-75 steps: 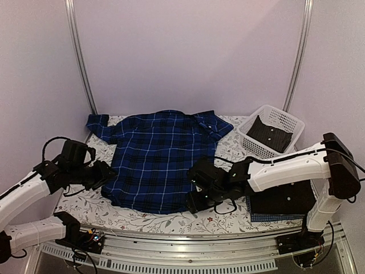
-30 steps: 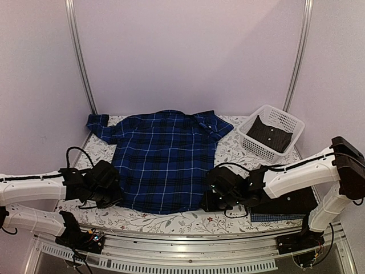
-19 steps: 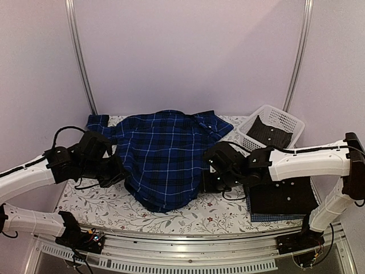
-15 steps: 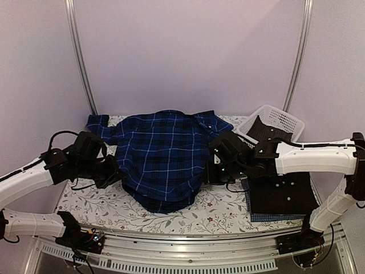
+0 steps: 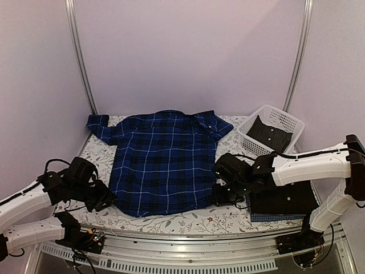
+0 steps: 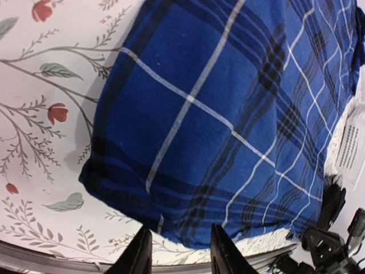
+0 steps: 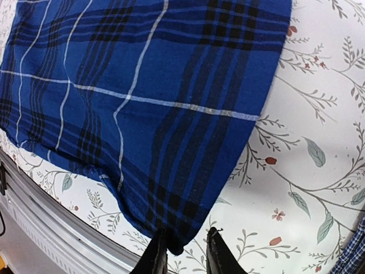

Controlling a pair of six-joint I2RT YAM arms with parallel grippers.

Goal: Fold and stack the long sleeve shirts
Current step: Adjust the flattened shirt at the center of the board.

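Plaid shirt (image 5: 162, 165) runs near-to-far (collar at far end).

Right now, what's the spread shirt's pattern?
The shirt: blue plaid, thin white lines; best in left wrist view.

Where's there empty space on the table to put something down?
Bare tablecloth shows between the plaid shirt and the white basket, and left of the shirt, under its sleeve. The near right is crowded: folded black shirt, right arm.

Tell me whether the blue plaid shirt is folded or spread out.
Spread out: the plaid shirt lies flat on the table, full body showing, one sleeve stretched far left.
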